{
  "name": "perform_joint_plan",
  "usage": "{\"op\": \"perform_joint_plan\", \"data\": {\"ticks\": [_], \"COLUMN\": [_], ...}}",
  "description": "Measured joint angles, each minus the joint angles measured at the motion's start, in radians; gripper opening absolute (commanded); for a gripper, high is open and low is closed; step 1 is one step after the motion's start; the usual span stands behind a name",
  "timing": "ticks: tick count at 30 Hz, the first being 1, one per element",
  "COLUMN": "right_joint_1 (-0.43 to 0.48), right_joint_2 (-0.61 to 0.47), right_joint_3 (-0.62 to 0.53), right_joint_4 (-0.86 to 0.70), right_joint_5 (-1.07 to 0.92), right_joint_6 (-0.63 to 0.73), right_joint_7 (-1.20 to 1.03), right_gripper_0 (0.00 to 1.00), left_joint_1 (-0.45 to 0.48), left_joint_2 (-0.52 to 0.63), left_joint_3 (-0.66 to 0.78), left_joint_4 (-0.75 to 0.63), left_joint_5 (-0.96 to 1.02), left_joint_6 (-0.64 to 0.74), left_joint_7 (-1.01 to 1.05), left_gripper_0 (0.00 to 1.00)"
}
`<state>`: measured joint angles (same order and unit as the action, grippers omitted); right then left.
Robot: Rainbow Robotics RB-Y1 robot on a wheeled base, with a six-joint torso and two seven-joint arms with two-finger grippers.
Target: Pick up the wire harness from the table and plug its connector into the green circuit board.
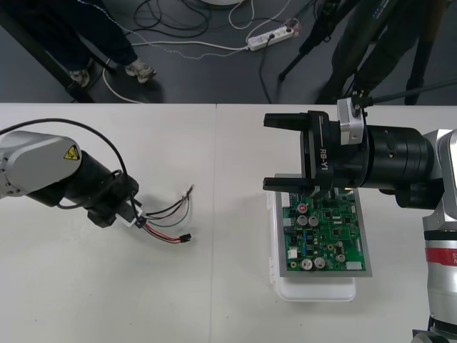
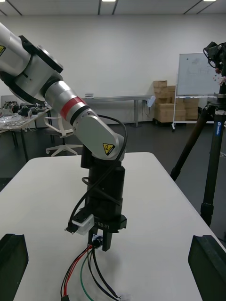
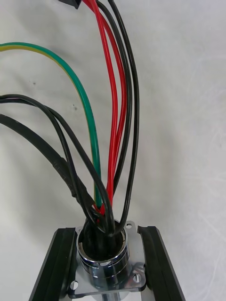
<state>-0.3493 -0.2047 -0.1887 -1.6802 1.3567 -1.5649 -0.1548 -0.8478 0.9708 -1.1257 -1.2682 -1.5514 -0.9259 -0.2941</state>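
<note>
My left gripper (image 1: 133, 214) is low over the table's left side, shut on the harness's round metal socket (image 3: 103, 256). Both black fingers (image 3: 59, 263) press on the socket's flange. Red, black and green wires (image 1: 166, 218) fan out from it across the table toward the middle. The small black plug (image 1: 185, 237) lies free on the table at their end. The green circuit board (image 1: 325, 236) sits on its white base (image 1: 314, 291) at the right. My right gripper (image 1: 276, 152) hangs open over the board's far edge. In the right wrist view its fingers (image 2: 12, 263) stand wide apart, facing the left gripper (image 2: 101, 235).
Bare table stretches between the harness and the board. A tripod leg (image 2: 212, 155) stands beyond the table's far edge. Cables and a power strip (image 1: 270, 37) lie on the dark floor beyond the far edge.
</note>
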Motion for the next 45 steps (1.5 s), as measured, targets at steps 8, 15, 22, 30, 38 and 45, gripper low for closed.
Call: {"op": "perform_joint_plan", "data": {"ticks": [8,15,22,30,38,45], "right_joint_1": [0.000,0.000,0.000,0.000,0.000,0.000], "right_joint_2": [0.000,0.000,0.000,0.000,0.000,0.000], "right_joint_3": [0.000,0.000,0.000,0.000,0.000,0.000], "right_joint_4": [0.000,0.000,0.000,0.000,0.000,0.000], "right_joint_5": [0.000,0.001,0.001,0.000,-0.001,-0.005], "right_joint_6": [0.000,0.000,0.000,0.000,0.000,0.000], "right_joint_7": [0.000,0.000,0.000,0.000,0.000,0.000], "right_gripper_0": [1.00,1.00,1.00,1.00,1.00,1.00], "left_joint_1": [0.000,0.000,0.000,0.019,0.144,0.243], "left_joint_2": [0.018,0.051,0.074,0.102,0.102,0.104], "left_joint_3": [0.071,0.136,0.189,0.296,0.547,0.645], "left_joint_4": [0.000,-0.002,-0.002,-0.002,-0.036,-0.085], "left_joint_5": [0.107,0.189,0.278,0.351,0.361,0.390], "left_joint_6": [-0.085,-0.178,-0.268,-0.379,-0.496,-0.560], "left_joint_7": [0.000,0.000,0.000,0.000,0.000,0.000], "left_gripper_0": [0.00,0.00,0.00,0.00,0.00,0.00]}}
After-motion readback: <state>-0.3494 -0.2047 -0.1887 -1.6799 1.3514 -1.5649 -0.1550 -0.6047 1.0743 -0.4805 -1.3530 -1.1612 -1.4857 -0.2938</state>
